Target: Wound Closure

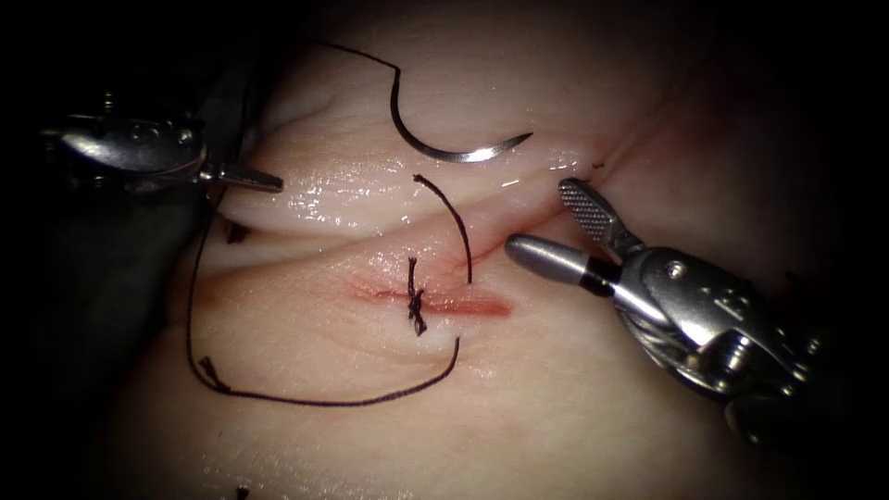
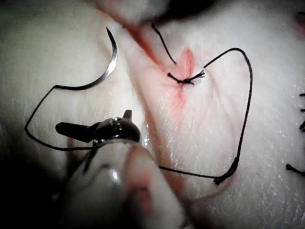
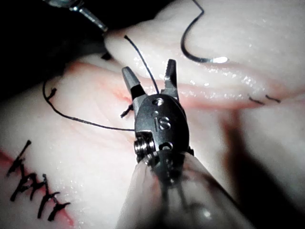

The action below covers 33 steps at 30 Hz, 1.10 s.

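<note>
We see the right tool (image 1: 546, 222) with jaws spread, holding nothing, beside the right end of the cut (image 1: 435, 301). The left tool (image 1: 255, 176), at the tissue's (image 1: 556, 407) left edge, has jaws spread open, empty. The needle (image 1: 444, 143) lies free above the cut, bowed downward, its tip pointing right. Thread (image 1: 324, 400) loops round a knot (image 1: 415, 298).

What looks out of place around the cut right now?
The needle lies loose on the tissue above the cut, held by neither tool. The right end effector is open and empty; the left end effector holds nothing visible.
</note>
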### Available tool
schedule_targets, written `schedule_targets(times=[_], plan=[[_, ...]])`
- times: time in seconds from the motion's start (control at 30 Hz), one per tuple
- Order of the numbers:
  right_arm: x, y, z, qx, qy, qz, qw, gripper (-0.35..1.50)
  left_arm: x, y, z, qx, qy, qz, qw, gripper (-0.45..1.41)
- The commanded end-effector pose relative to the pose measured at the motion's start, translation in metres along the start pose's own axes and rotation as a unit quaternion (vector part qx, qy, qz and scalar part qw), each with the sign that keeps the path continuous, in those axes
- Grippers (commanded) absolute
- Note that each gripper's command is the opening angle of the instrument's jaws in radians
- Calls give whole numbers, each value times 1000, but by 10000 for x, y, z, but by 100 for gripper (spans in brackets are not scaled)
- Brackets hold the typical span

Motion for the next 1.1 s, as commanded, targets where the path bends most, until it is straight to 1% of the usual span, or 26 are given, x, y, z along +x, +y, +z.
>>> schedule_targets(times=[0.03,0.13,0.2,0.23,0.27,0.33,0.37,0.53,0.67,0.7,0.73,0.77,0.8,0.87,0.97,1.03,1.1], plan=[[-7,-6,9,1,0,0,1000,148,-2,4,10,-1,3,-11,1000,106],[-9,-9,10,1,-5,-2,1000,148,-4,-1,18,1,2,-69,998,101],[-10,-12,13,1,-8,-3,1000,148,-2,-12,32,-2,-7,-123,992,108],[-10,-13,14,1,-9,-3,1000,146,-1,-15,35,-2,-6,-135,991,108],[-11,-14,14,2,-12,-4,1000,146,1,-22,43,-13,-1,-155,988,110],[-13,-15,15,3,-14,-5,1000,144,1,-27,48,-24,1,-165,986,120],[-13,-16,15,3,-15,-5,1000,143,0,-30,51,-29,1,-169,985,121],[-14,-17,15,3,-16,-6,1000,141,-4,-42,67,-35,-22,-186,982,121],[-14,-18,14,5,-19,-7,1000,138,-15,-51,84,-38,-40,-177,983,121],[-14,-18,14,5,-19,-7,1000,138,-17,-52,88,-38,-38,-144,988,120],[-14,-18,14,5,-19,-7,1000,138,-18,-52,90,-40,-36,-132,990,120],[-14,-17,14,4,-19,-7,1000,138,-18,-53,91,-43,-35,-102,993,118],[-14,-17,14,4,-19,-7,1000,138,-15,-55,93,-42,-37,-57,997,116],[-14,-18,14,4,-19,-7,1000,138,-10,-56,94,-39,-42,-23,998,115],[-14,-17,14,4,-19,-7,1000,138,-7,-54,95,-38,-44,-14,998,111],[-15,-18,14,4,-19,-7,1000,138,-7,-55,95,-25,-48,-12,998,108],[-15,-18,14,4,-19,-7,1000,138,-7,-57,96,-24,-58,-9,998,106]])
